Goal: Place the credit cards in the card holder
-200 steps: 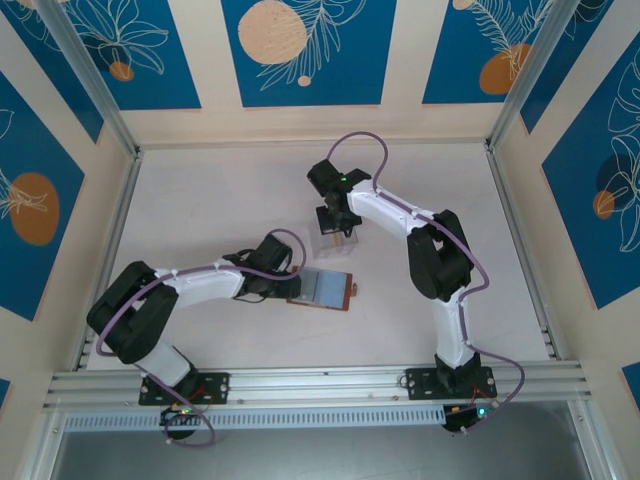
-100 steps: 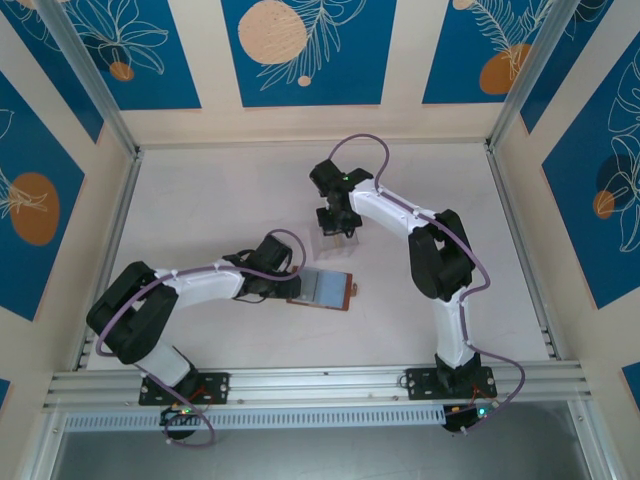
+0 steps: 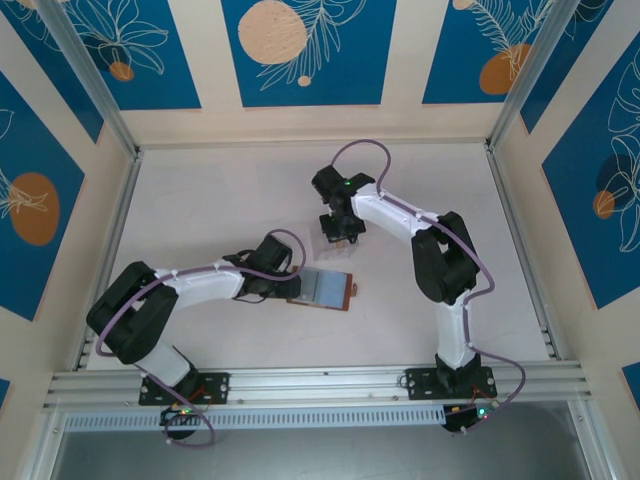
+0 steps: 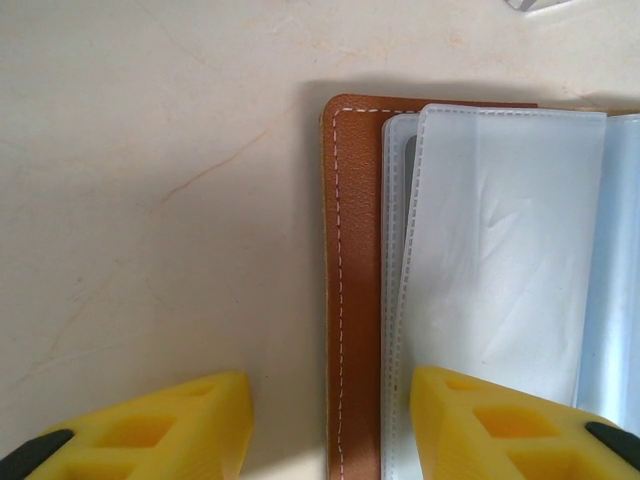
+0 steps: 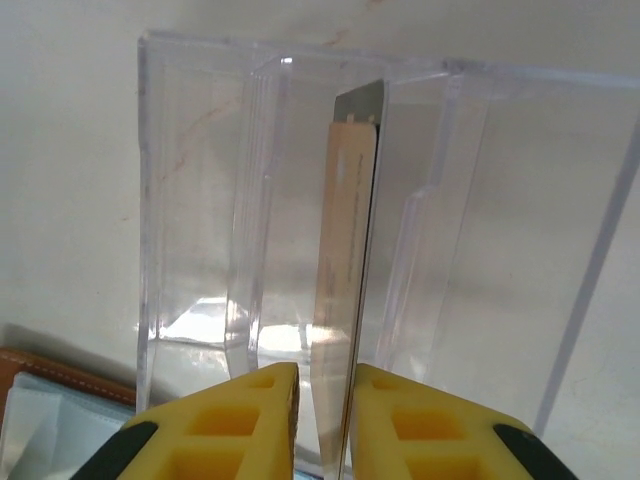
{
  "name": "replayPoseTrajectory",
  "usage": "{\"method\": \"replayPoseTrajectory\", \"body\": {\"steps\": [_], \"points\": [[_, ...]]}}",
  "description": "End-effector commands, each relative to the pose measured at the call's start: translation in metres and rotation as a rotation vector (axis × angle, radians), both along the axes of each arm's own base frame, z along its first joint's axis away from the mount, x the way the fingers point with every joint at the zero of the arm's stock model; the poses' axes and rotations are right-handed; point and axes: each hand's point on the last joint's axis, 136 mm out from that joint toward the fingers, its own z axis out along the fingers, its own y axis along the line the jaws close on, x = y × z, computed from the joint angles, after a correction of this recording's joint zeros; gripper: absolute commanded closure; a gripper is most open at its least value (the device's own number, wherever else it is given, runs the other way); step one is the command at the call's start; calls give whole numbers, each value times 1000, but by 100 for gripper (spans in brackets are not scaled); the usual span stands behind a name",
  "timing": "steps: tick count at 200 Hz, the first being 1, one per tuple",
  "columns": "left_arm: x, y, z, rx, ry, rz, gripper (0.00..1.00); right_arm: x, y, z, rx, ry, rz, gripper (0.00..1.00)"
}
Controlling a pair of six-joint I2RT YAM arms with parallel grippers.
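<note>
Left gripper (image 4: 330, 430): spread wide, straddling the left edge of the card holder; holds nothing.
Left fingers (image 4: 150, 430): yellow; one over the bare pale table (image 4: 150, 200), the other over the pockets; contact with either surface not clear.
Reddish-brown leather card holder (image 4: 355, 300): lies open and flat near the middle of the table, just right of the left gripper (image 3: 285, 285) in the overhead view (image 3: 325, 290); white stitching along the rim.
Translucent grey-blue pockets (image 4: 500, 250): layered inside the card holder, filling its right part in the left wrist view.
Clear plastic box (image 5: 200, 200): stands on the table beyond the card holder, apart from it, with upright dividers inside; under the right gripper (image 3: 338, 225) from above.
Tan credit card (image 5: 340, 250): stands on edge inside the clear plastic box, against a divider, not in the card holder.
Right gripper (image 5: 325, 375): parted only a little, the tan credit card's near edge in the narrow gap; whether the pads press on it cannot be told.
</note>
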Motion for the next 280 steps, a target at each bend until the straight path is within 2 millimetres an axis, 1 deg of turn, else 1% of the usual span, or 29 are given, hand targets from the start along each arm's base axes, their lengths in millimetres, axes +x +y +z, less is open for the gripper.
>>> {"method": "replayPoseTrajectory", "body": {"steps": [1, 57, 94, 137, 164, 198, 255, 280], "points": [[-25, 2, -27, 23, 93, -28, 53, -14, -7, 11, -12, 3, -5, 77], [-25, 2, -26, 22, 92, -28, 53, -25, -11, 6, -17, 24, -19, 77], [-24, 2, -25, 21, 90, -27, 53, -29, -14, 8, -21, 26, -29, 77], [-25, 2, -26, 21, 92, -27, 54, -31, -17, 10, -27, 25, -39, 81], [-25, 2, -26, 21, 94, -24, 54, -31, -20, 10, -36, 21, -42, 88], [-25, 3, -26, 22, 92, -23, 54, -29, -20, 16, -36, 7, -44, 91], [-26, 4, -25, 23, 91, -20, 54, -27, -13, 28, 23, 7, -28, 90], [-26, 5, -25, 24, 90, -19, 54, -24, -11, 30, 69, 11, -28, 86]]}}
